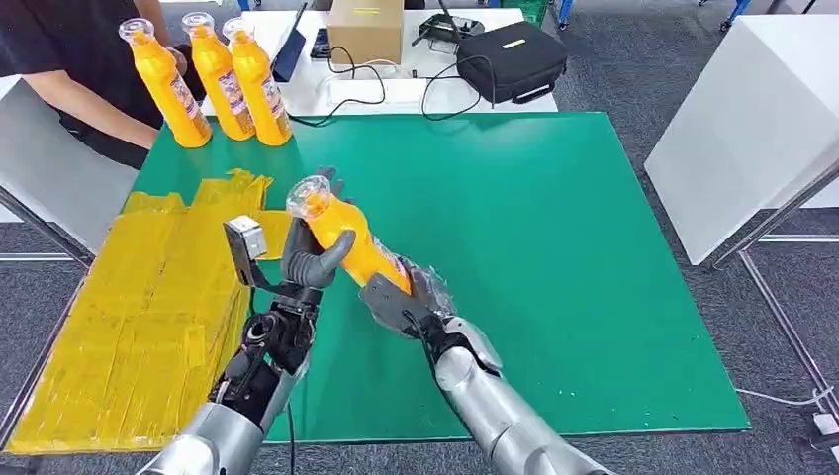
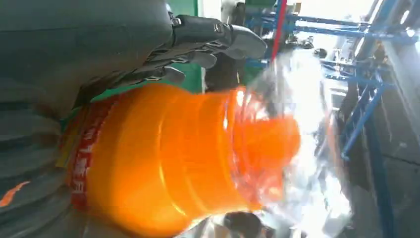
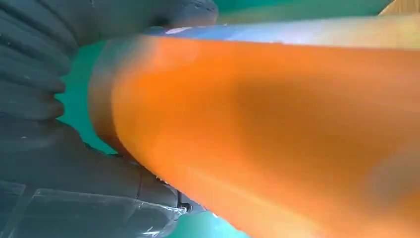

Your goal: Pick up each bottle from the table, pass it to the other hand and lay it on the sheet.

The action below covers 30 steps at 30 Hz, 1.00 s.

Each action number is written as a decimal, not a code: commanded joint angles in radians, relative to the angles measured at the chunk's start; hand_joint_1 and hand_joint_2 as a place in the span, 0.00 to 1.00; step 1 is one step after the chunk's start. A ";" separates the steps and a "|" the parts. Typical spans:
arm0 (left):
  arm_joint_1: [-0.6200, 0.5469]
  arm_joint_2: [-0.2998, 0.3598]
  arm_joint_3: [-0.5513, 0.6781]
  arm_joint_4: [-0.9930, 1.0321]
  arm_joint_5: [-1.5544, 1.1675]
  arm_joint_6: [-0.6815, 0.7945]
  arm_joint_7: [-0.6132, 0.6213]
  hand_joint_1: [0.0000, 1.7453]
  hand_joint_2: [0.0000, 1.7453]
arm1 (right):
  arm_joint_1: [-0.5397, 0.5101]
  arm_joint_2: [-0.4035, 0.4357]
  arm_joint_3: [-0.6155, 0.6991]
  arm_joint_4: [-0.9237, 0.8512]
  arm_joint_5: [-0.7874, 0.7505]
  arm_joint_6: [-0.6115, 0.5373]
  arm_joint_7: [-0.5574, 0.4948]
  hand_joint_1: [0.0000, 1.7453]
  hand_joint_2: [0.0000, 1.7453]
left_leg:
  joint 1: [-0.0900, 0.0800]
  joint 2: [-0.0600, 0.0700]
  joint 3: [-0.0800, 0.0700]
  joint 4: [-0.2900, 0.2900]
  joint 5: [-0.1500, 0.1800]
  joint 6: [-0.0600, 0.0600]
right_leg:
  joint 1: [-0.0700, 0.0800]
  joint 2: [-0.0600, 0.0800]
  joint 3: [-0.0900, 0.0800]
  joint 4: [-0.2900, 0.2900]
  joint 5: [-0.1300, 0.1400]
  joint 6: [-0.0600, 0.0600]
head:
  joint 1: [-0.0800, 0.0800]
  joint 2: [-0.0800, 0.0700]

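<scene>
Head view puts the orange bottle [image 1: 346, 237] just left of frame centre, held up over the green mat [image 1: 554, 257] and tilted, its clear-wrapped cap end toward the upper left and its labelled base toward the lower right. I see both hands at it at once. My left hand [image 1: 315, 259] comes up from the lower left and is open around the upper body of the bottle just below the neck, thumb across the front. My right hand [image 1: 401, 297] comes in from the lower right and grips the base end, fingers closed around the label area, with crinkled clear film bunched beside the palm.

From the left wrist view I get the bottle [image 2: 173, 168] large across the middle of the frame, its ridged shoulder and wrapped neck pointing right, and the dark fingers [image 2: 198, 39] stretched nearly straight along the top. From the right wrist view the bottle [image 3: 277, 134] runs across most of the frame as a smooth orange wall, with the grey thumb [image 3: 183, 10] pressed against it at the top.

At the left of the head view the yellow sheet [image 1: 139, 317] lies flat on the mat's left part, crumpled at its upper edge. Three more orange bottles [image 1: 218, 84] stand upright in a tight row at the upper left, beside a person in a dark shirt [image 1: 69, 59].
</scene>
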<state>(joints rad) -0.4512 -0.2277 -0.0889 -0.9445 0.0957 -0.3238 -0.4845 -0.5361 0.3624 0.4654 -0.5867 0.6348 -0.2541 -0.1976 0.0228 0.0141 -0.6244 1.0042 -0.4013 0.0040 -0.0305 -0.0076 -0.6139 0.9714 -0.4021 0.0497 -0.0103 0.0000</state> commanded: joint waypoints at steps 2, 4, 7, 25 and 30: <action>-0.087 0.014 -0.063 0.094 -0.096 -0.027 0.005 0.00 1.00 | -0.047 -0.013 0.121 0.034 -0.002 0.010 -0.008 1.00 1.00 | 0.001 -0.003 0.004 0.002 -0.003 0.002 | 0.002 -0.001 0.005 0.002 -0.004 -0.005 | 0.000 0.000; -0.082 0.020 -0.070 0.127 -0.090 -0.076 0.013 0.00 1.00 | -0.066 -0.013 0.115 0.041 0.000 0.013 -0.013 1.00 1.00 | 0.001 -0.004 0.002 0.001 -0.002 0.001 | 0.001 -0.002 0.003 0.001 -0.002 -0.004 | 0.000 0.000; -0.075 0.024 -0.077 0.168 -0.076 -0.136 0.009 0.00 1.00 | -0.084 -0.013 0.108 0.043 0.007 0.019 -0.014 1.00 1.00 | 0.001 -0.002 0.004 0.001 -0.002 0.001 | 0.001 -0.001 0.004 0.001 -0.002 -0.004 | 0.000 0.000; -0.060 0.027 -0.094 0.236 -0.027 -0.227 -0.002 0.00 1.00 | -0.114 -0.013 0.114 0.068 0.003 0.042 -0.028 1.00 1.00 | 0.000 -0.001 0.002 0.000 -0.001 0.001 | 0.000 0.000 0.002 0.000 -0.001 -0.002 | 0.000 0.000; -0.061 0.029 -0.079 0.202 -0.012 -0.213 -0.002 1.00 1.00 | -0.114 -0.013 0.171 0.075 -0.038 0.037 -0.015 1.00 1.00 | 0.000 0.000 0.001 0.001 -0.001 0.001 | 0.000 0.000 0.001 0.001 -0.001 -0.002 | 0.000 0.000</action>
<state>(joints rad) -0.4825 -0.1965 -0.1019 -0.8148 0.0706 -0.5310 -0.4914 -0.5672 0.3468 0.4959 -0.5806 0.6370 -0.2338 -0.2125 0.0229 0.0141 -0.6248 1.0043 -0.4012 0.0040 -0.0305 -0.0076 -0.6139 0.9716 -0.4021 0.0497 -0.0107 0.0000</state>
